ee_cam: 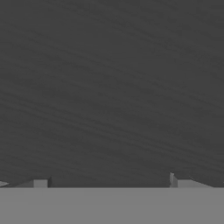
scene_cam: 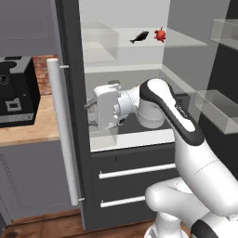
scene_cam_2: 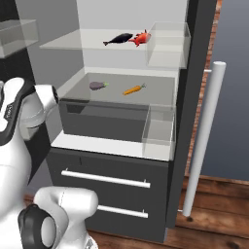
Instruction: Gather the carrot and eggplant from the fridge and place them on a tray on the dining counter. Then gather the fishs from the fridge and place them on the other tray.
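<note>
The fridge (scene_cam_2: 112,194) stands open. On its middle shelf lie the purple-grey eggplant (scene_cam_2: 97,85) and, to its right, the orange carrot (scene_cam_2: 134,89). A dark slim fish (scene_cam_2: 118,39) (scene_cam: 139,37) rests on the upper shelf beside a red item (scene_cam_2: 141,37). My gripper (scene_cam: 87,109) points left at the inner face of the left door (scene_cam: 69,46), well below the fish shelf. Its fingertips (ee_cam: 41,183) stand wide apart close to that dark surface. It is open and holds nothing. The trays and dining counter are out of view.
A long pale bar handle (scene_cam: 62,135) runs down the left door, another (scene_cam_2: 204,136) down the right door. Clear bins (scene_cam_2: 159,129) hang at the shelf ends. Two drawers (scene_cam: 135,171) sit below. A black machine (scene_cam: 16,90) stands on the wood counter to the left.
</note>
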